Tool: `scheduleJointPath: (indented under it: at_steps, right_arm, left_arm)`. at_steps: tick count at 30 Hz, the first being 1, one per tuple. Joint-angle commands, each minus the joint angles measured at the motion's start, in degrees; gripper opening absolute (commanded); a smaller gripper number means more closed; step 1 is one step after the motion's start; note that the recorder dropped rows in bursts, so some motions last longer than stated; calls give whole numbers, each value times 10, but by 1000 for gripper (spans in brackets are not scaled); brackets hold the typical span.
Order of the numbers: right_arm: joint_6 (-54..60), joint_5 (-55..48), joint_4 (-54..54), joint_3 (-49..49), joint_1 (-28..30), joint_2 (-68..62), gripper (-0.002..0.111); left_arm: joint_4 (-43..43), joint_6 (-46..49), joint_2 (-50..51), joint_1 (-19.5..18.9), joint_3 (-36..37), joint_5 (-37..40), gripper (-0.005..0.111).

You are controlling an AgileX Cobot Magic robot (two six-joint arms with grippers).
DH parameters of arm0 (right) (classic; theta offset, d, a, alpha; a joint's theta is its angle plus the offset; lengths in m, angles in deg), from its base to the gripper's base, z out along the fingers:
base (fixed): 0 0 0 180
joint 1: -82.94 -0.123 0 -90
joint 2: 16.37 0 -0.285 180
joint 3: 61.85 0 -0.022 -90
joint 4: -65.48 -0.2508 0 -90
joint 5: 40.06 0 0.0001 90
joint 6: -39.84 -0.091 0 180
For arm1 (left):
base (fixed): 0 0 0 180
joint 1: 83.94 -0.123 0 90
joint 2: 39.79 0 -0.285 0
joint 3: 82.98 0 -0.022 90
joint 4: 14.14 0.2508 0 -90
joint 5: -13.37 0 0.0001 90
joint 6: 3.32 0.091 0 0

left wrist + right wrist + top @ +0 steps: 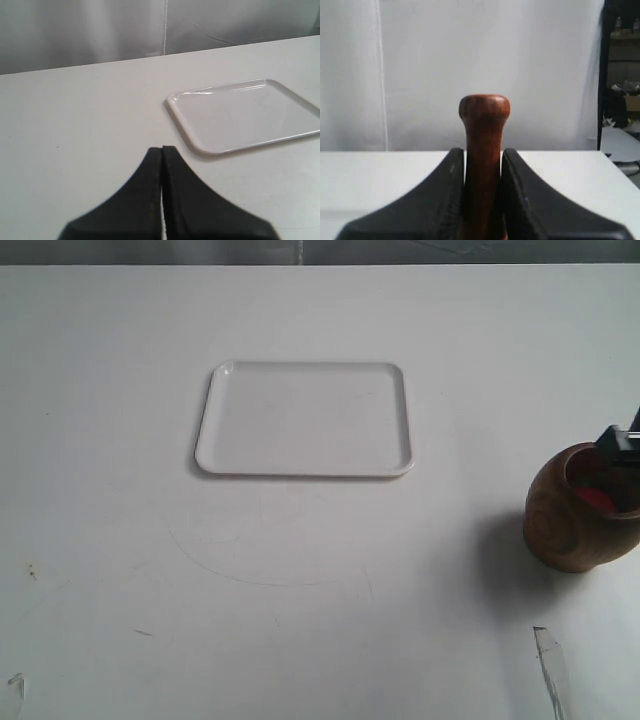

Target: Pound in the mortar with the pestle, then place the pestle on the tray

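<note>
Right gripper [483,152]: squeezed tight on the thin neck of the pestle [484,112], round knob poking up between the two black fingers [445,195]. Left gripper [161,150]: pressed together, holding nothing, well above the white table [75,110], away from the tray [200,146]. Only in the right wrist view: the pestle. Only in the exterior view: the mortar [560,525] at the right edge, something red [597,498] inside, a black bit of the right gripper just above its rim. Tray flat on the table, well apart from the mortar.
</note>
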Motion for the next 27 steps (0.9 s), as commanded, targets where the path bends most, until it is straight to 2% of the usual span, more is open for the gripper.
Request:
scheduleJointPath:
  at_steps: [1, 4, 8, 15, 20, 27]
  right_arm:
    - [-58, 25, 36, -10, -1, -119, 0]
    - [-82, 25, 17, -16, -1, -206, 0]
    - [-107, 25, 28, -17, -2, -253, 0]
    - [-3, 25, 0, -19, -2, -116, 0]
    - [19, 25, 1, -19, -2, -1, 0]
    - [13, 25, 3, -19, -2, -40, 0]
  left_arm:
    - [-4, -5, -1, 4, 0, -2, 0]
    - [-4, -5, -1, 4, 0, -2, 0]
    - [-4, -5, -1, 4, 0, -2, 0]
    - [-4, -5, -1, 4, 0, -2, 0]
    - [-4, -5, -1, 4, 0, -2, 0]
    - [-4, -5, -1, 4, 0, -2, 0]
